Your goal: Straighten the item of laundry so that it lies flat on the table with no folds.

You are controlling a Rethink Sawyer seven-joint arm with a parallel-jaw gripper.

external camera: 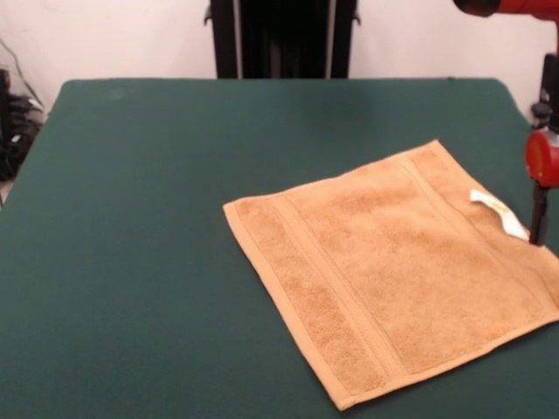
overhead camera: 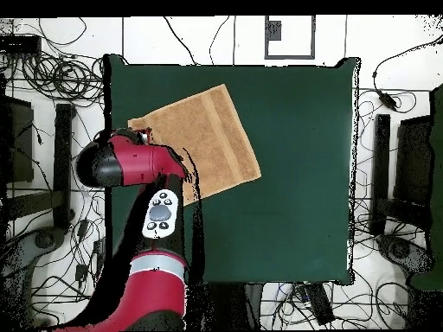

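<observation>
The tan-orange towel (external camera: pixel 393 275) lies spread out on the green table (external camera: pixel 131 218), right of centre in the front view, turned at an angle, with its border bands showing. Its white label (external camera: pixel 498 214) sticks up at the right edge. My gripper (external camera: pixel 539 223) comes down at the picture's right edge, right beside the label, its tip at the towel's edge. I cannot see how it stands. In the overhead view the towel (overhead camera: pixel 203 138) lies in the table's (overhead camera: pixel 294 173) upper left part, and my red arm (overhead camera: pixel 130 162) covers the towel's lower left corner and hides the gripper.
The robot's black pedestal (external camera: pixel 279 39) stands at the table's far side. A red arm link (external camera: pixel 515 7) shows at the top right. In the overhead view cables (overhead camera: pixel 52 233) and dark equipment (overhead camera: pixel 407 173) surround the table.
</observation>
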